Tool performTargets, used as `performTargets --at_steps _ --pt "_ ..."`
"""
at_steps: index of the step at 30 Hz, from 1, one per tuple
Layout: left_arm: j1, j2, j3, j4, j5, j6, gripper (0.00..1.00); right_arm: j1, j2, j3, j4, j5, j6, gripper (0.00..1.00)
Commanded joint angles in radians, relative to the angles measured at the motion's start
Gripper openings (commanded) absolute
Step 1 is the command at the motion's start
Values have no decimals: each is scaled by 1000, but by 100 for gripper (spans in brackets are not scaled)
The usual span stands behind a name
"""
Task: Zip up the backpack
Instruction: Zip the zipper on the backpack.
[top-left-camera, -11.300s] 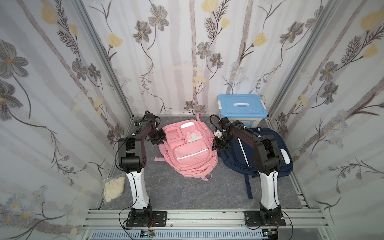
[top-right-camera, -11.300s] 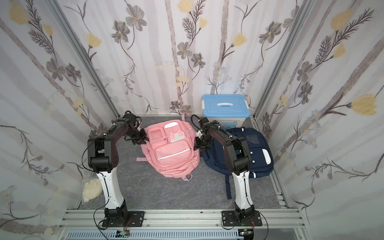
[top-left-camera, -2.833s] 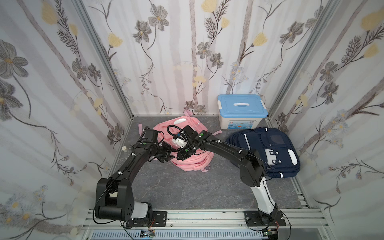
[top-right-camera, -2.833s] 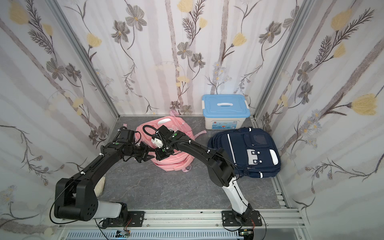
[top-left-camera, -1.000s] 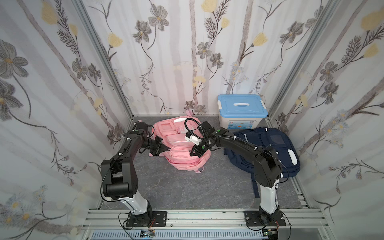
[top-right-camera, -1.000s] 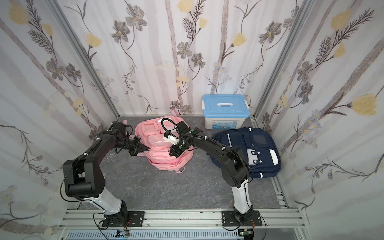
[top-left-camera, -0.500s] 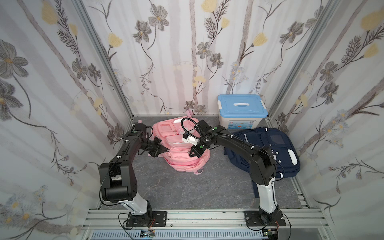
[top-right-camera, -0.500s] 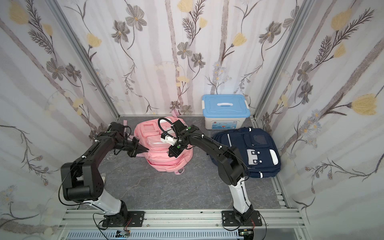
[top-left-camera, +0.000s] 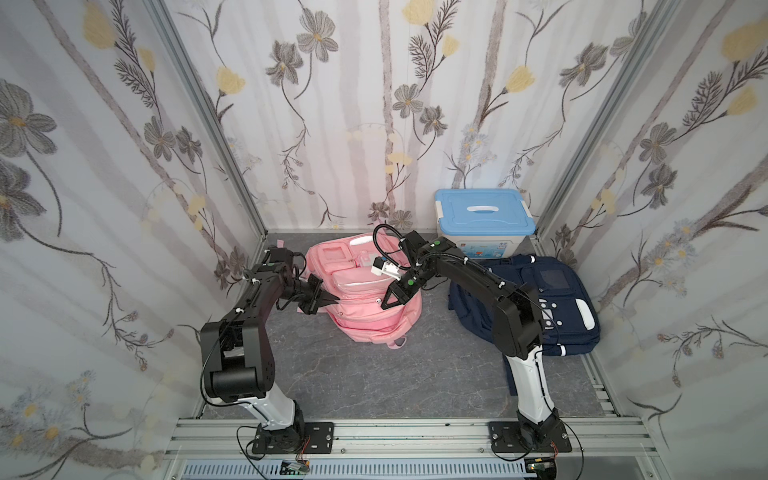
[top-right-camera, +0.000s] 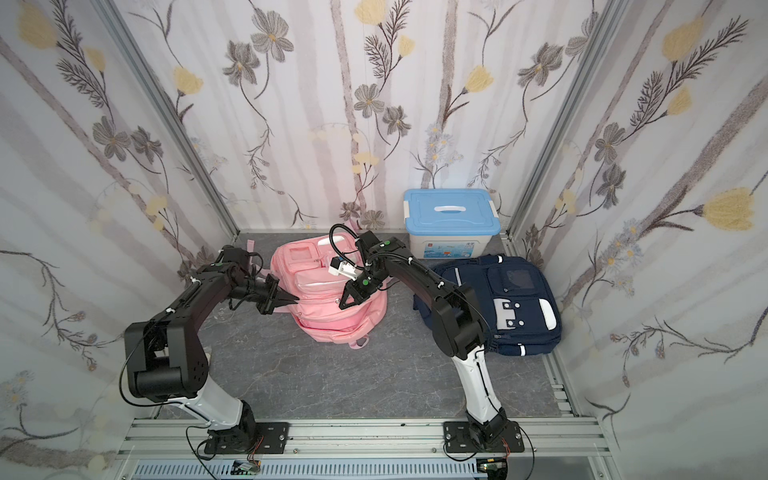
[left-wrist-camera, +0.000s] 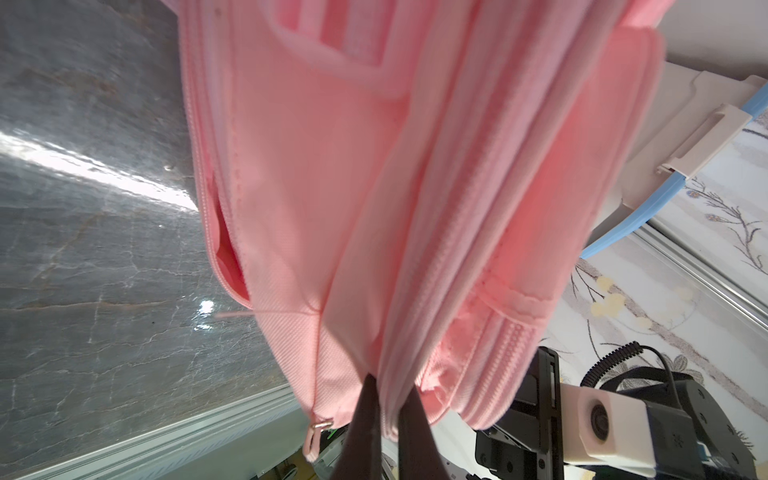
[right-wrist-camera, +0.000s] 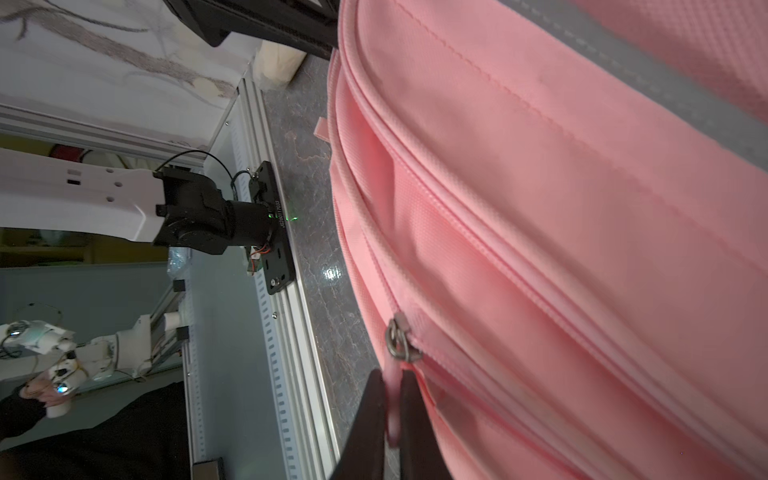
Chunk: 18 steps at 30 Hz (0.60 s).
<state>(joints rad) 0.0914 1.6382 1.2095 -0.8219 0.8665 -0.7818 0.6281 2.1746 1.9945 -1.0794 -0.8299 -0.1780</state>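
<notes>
Pinching zipper pull (right-wrist-camera: 393, 415), right gripper (right-wrist-camera: 392, 380) clamped; left gripper (left-wrist-camera: 390, 386) clamped on pink backpack (top-left-camera: 374, 311) fabric.

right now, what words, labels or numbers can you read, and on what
On the storage box label: red logo and print, too small to read.
On the black mount plate: white code, too small to read.
On the pink backpack and navy backpack: no text seen.
</notes>
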Motion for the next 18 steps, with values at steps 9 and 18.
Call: performTargets --at_steps 9,18 --pt "18 24 -5 118 -162 4 0 -43 27 10 -195 -286 43 0" --pt "18 61 16 138 -173 -7 0 -38 56 -28 -181 -281 61 0"
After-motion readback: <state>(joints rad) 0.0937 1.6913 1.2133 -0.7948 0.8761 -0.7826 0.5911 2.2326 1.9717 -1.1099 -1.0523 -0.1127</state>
